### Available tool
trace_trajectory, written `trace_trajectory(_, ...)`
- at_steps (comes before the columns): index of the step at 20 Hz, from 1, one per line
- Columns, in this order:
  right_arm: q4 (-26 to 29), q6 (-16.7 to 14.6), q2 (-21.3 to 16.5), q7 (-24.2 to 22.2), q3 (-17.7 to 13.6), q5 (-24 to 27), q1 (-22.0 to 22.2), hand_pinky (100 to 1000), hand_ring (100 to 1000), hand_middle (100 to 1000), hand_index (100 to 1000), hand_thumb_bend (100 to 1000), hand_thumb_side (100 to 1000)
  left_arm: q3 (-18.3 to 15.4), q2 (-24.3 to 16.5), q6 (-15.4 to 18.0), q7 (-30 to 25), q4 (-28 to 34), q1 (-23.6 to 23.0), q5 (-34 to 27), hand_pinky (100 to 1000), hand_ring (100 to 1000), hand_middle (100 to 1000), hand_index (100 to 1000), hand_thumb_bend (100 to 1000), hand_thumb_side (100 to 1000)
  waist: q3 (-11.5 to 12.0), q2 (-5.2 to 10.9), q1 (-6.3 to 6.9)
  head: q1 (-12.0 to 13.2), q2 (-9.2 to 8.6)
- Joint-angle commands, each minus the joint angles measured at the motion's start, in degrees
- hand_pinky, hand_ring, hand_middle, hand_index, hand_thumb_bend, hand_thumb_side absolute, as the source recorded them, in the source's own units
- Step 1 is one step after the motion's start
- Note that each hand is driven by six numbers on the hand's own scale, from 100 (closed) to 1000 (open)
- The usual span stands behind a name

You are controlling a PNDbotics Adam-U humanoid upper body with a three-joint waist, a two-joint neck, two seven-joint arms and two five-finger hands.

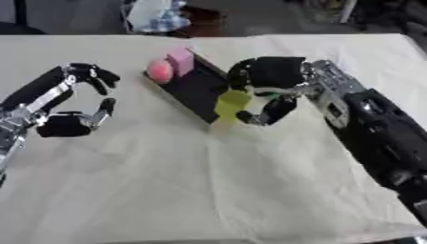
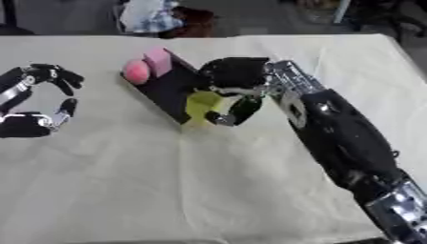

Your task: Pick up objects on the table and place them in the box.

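Gripping the yellow cup in our curled right hand, we risk catching the box rim at six o'clock; left hand idles half-curled, empty.

The right hand covers part of the yellow-green object, whose shape stays blurred.

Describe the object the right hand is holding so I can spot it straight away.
Find the dark box lying askew near the middle of the cloth-covered table. At its near end, the right hand is curled round a yellow-green cup. The box's far end holds a pink ball and a pink block; only this one is yellow-green.
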State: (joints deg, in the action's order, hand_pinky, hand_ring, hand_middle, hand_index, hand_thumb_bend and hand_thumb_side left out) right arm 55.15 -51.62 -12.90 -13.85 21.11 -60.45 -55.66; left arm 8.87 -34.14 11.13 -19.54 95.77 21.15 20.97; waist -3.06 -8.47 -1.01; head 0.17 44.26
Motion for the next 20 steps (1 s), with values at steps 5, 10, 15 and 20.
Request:
trace_trajectory(5, -5.7, -0.3, 5.0, 2.8, -4.5, -8.2, -3.8, 855, 814, 694, 1000, 100, 269, -0.7, -0.2, 0.0, 0.1, 1.3, 1.1, -0.6, 795, 637, 667, 829, 100, 404, 0.6, 0.98, 1.39, -1.0, -0.14)
trace_trajectory(10, -10.5, 0.1, 8.8, 5.3, -6.4, -16.2, -4.6, 858, 820, 715, 1000, 100, 292, -0.5, 0.3, 0.1, -0.1, 1.4, 1.4, -0.8, 795, 637, 666, 829, 100, 404, 1.1, 0.89, 1.71, -1.5, -0.14)
trace_trajectory(15, -13.5, 1.5, 10.2, 9.3, -8.3, -24.4, -4.7, 865, 840, 826, 1000, 100, 313, -0.5, 0.5, 0.1, -0.1, 1.5, 1.4, -0.8, 796, 636, 666, 829, 100, 407, 1.4, 0.85, 1.65, -1.7, -0.14)
trace_trajectory(20, -13.2, 1.1, 8.8, 12.6, -8.6, -29.0, -5.6, 880, 885, 966, 1000, 100, 344, -0.5, 0.4, 0.1, 0.0, 1.3, 1.3, -0.7, 796, 636, 665, 828, 100, 410, 1.3, 0.89, 1.28, -1.6, -0.14)
